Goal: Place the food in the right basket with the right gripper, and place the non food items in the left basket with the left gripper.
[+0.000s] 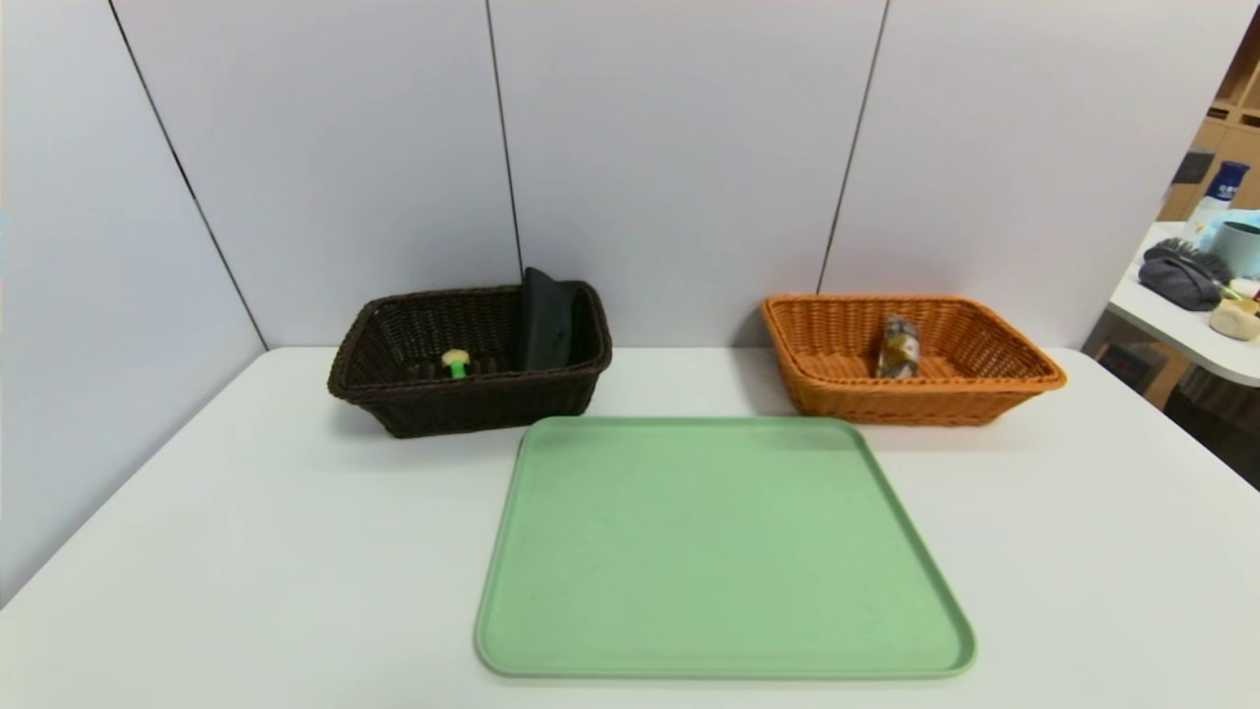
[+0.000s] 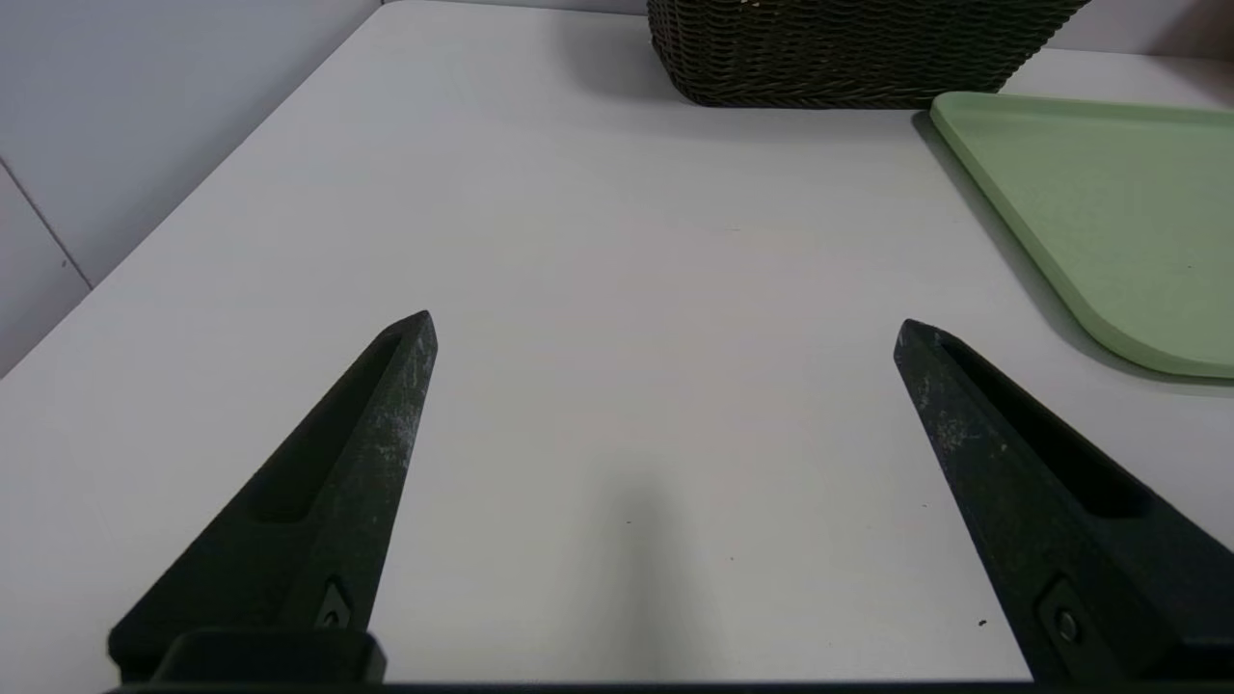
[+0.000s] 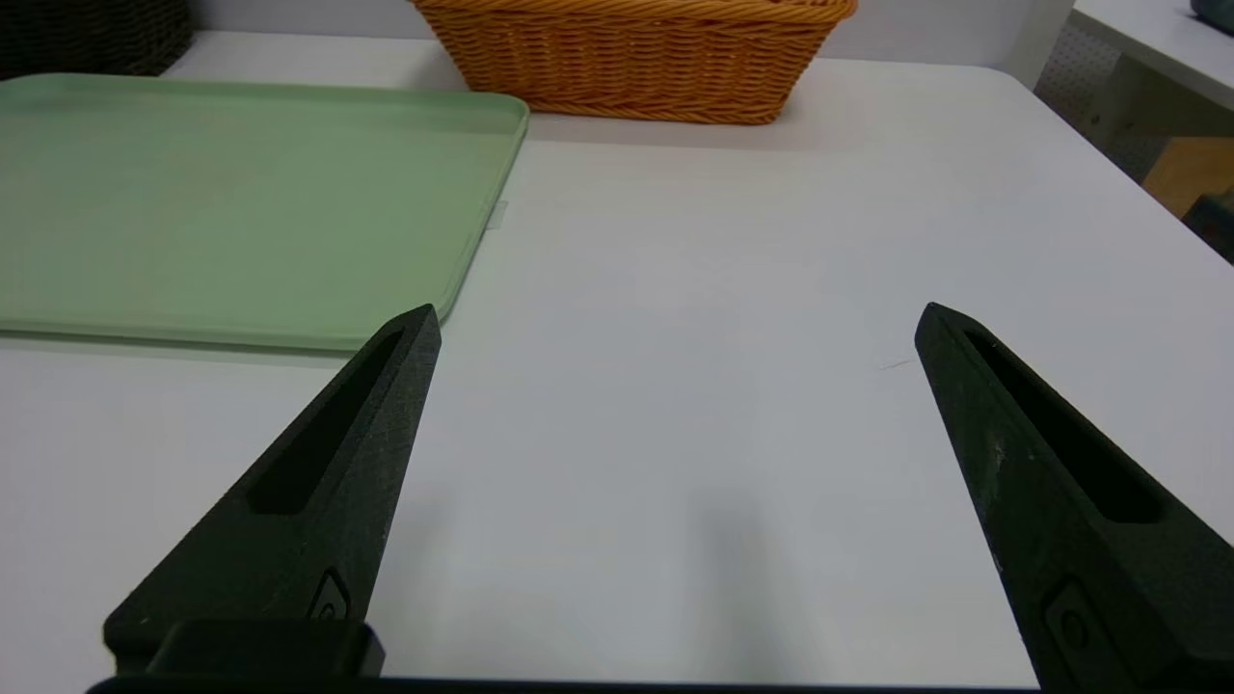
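The sorting looks finished: nothing on the green tray [image 1: 728, 547] waits to be moved, and the next move calls for no more than keeping both arms clear of the baskets. Nearest, the left claw [image 2: 665, 328] hangs over the worktop [image 1: 246, 551] on the near side of the dark basket, jaws spread wide, with nothing between them. The right claw [image 3: 680, 308] is likewise wide apart and empty, over the worktop on the near side of the orange basket.

Beyond the tray, the dark basket [image 1: 482, 399] carries the non-food: the spoon [image 1: 457, 362], pale yellow with a bright green part, lies inside, and the black case [image 1: 546, 320], long and smooth, leans at the basket's right end, its top poking above the rim. The orange basket [image 1: 915, 402] holds the snack [image 1: 898, 350], a small brownish roll in shiny clear wrap with a yellow label, slanting up towards the back wall.
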You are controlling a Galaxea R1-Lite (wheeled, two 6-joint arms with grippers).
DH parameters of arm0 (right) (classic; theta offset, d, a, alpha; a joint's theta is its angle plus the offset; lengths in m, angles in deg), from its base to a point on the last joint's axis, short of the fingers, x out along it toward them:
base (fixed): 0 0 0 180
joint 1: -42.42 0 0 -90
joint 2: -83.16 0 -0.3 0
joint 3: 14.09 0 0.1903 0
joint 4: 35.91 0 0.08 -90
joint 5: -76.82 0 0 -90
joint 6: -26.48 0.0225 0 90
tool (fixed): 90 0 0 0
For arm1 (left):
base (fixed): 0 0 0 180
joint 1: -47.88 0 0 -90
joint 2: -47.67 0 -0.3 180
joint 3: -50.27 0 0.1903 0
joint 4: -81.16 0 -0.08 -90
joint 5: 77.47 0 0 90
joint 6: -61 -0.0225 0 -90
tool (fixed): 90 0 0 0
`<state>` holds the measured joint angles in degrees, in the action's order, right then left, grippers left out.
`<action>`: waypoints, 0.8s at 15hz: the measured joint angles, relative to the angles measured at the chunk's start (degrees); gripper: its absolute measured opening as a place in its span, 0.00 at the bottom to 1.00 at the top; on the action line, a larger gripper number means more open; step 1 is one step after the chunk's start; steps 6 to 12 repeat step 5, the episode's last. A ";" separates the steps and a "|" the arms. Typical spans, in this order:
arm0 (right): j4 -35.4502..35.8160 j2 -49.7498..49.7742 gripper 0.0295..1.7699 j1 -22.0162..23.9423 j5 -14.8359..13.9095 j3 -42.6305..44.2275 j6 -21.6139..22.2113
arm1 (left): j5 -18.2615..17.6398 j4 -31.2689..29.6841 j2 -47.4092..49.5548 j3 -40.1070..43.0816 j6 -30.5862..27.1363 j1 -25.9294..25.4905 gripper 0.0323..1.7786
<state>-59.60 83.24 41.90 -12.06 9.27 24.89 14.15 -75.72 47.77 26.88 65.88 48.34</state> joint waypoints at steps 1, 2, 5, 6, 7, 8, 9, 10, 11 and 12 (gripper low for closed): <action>0.06 0.00 0.96 0.00 -0.39 0.00 0.80 | 0.00 0.02 0.00 0.00 0.00 0.00 0.95; 0.00 0.00 0.96 0.00 -0.52 0.00 0.98 | 0.00 0.00 0.00 0.00 -0.02 0.00 0.95; 0.06 0.00 0.96 0.00 -0.55 0.00 1.33 | 0.02 0.00 0.00 0.00 -0.02 0.00 0.95; 0.06 0.00 0.96 0.00 -0.55 0.00 1.33 | 0.02 0.00 0.00 0.00 -0.02 0.00 0.95; 0.06 0.00 0.96 0.00 -0.55 0.00 1.33 | 0.02 0.00 0.00 0.00 -0.02 0.00 0.95; 0.06 0.00 0.96 0.00 -0.55 0.00 1.33 | 0.02 0.00 0.00 0.00 -0.02 0.00 0.95; 0.06 0.00 0.96 0.00 -0.55 0.00 1.33 | 0.02 0.00 0.00 0.00 -0.02 0.00 0.95; 0.06 0.00 0.96 0.00 -0.55 0.00 1.33 | 0.02 0.00 0.00 0.00 -0.02 0.00 0.95; 0.06 0.00 0.96 0.00 -0.55 0.00 1.33 | 0.02 0.00 0.00 0.00 -0.02 0.00 0.95; 0.06 0.00 0.96 0.00 -0.55 0.00 1.33 | 0.02 0.00 0.00 0.00 -0.02 0.00 0.95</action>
